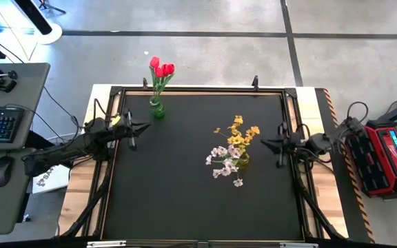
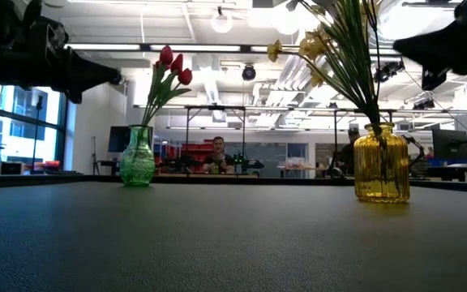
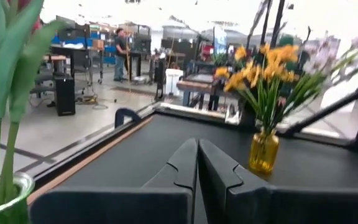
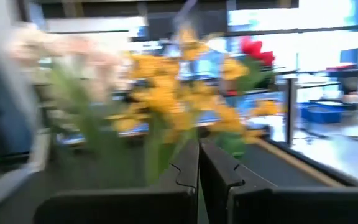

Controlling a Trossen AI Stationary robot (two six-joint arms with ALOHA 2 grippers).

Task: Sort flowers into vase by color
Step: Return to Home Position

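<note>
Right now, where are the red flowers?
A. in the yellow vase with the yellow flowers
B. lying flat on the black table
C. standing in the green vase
C: the red flowers stand with their stems in the green vase, apart from the yellow vase, which holds the yellow spray and pale spray.

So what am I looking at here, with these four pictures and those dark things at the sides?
It's a robot with two dark arms at a black table. One picture looks down from above, one looks level across the tabletop, and two come from cameras on the wrists. Each arm ends in a two-finger pincer: the left pincer and right pincer are both shut, holding nothing. On the table stand a green vase with red tulips and a yellow vase with a yellow spray and a pale spray.
</note>
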